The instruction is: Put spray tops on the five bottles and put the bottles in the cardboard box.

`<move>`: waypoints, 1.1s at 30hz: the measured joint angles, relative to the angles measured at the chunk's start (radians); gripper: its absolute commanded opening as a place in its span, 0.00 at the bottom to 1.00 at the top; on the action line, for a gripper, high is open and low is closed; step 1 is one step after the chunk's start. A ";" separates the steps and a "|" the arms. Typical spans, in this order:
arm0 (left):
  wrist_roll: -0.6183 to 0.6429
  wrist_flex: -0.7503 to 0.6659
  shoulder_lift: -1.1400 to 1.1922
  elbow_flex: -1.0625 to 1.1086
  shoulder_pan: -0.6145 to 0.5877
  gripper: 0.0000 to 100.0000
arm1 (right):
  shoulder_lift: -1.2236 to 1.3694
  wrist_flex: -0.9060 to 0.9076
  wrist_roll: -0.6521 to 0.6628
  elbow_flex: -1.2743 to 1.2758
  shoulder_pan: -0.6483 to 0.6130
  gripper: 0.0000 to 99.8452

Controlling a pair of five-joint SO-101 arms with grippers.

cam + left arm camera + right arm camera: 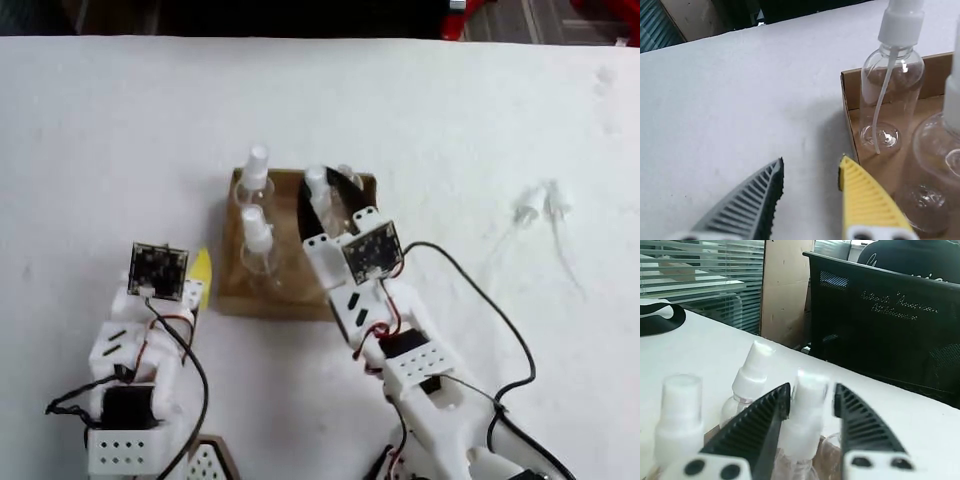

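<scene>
Two grippers, both jaws apart. Left gripper (811,161): empty, over table (100,120), just beside cardboard box (232,295), lower left of high view. Right gripper (811,387): above box, fingers (755,430) straddling spray top (812,400) of bottle (317,185), centre. Two more capped bottles (256,235) upright in box. Loose spray tops (540,205) on table, right, close together.

The bottles (892,85) are showing clear, glossy plastic (tops (901,22) white and smooth), while the box (848,102) is showing matt brown cardboard.
</scene>
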 measured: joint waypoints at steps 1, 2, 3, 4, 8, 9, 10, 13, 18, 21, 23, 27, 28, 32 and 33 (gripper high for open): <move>0.000 0.000 0.000 0.000 0.000 0.17 | 0.000 0.000 0.000 0.005 0.000 0.16; 0.000 0.000 0.000 0.000 0.000 0.17 | 0.000 0.000 0.000 0.009 0.000 0.16; 0.000 0.000 0.000 0.000 0.000 0.17 | 0.000 0.000 0.000 0.011 0.000 0.16; 0.000 0.000 0.000 0.000 0.000 0.17 | 0.000 0.000 0.000 0.011 0.000 0.16; 0.000 0.000 0.000 0.000 0.000 0.17 | -0.051 0.000 0.000 0.018 0.000 0.16; 0.000 0.000 0.000 0.000 0.000 0.17 | -0.078 0.000 0.000 0.031 0.000 0.16; 0.000 0.000 0.000 0.000 0.000 0.17 | -0.110 0.000 0.000 0.046 0.000 0.16; 0.000 0.000 0.000 0.000 0.000 0.17 | -0.218 0.043 0.000 0.064 0.000 0.16; 0.000 0.000 0.000 0.000 0.000 0.17 | -0.353 0.313 -0.002 0.025 0.000 0.16; 0.000 0.000 0.000 0.000 0.000 0.17 | -0.373 0.509 -0.100 -0.072 0.000 0.16; 0.000 0.000 0.000 0.000 0.000 0.17 | -0.376 0.621 -0.199 -0.133 0.000 0.16; 0.000 0.000 0.000 0.000 0.000 0.17 | -0.376 0.741 -0.296 -0.187 0.000 0.16; 0.000 0.000 0.000 0.000 0.000 0.17 | -0.376 0.746 -0.299 -0.189 0.000 0.16; 0.000 0.000 0.000 0.000 0.000 0.17 | -0.376 0.746 -0.302 -0.189 0.000 0.16; 0.000 0.000 0.000 0.000 0.000 0.17 | -0.376 0.746 -0.302 -0.189 0.000 0.16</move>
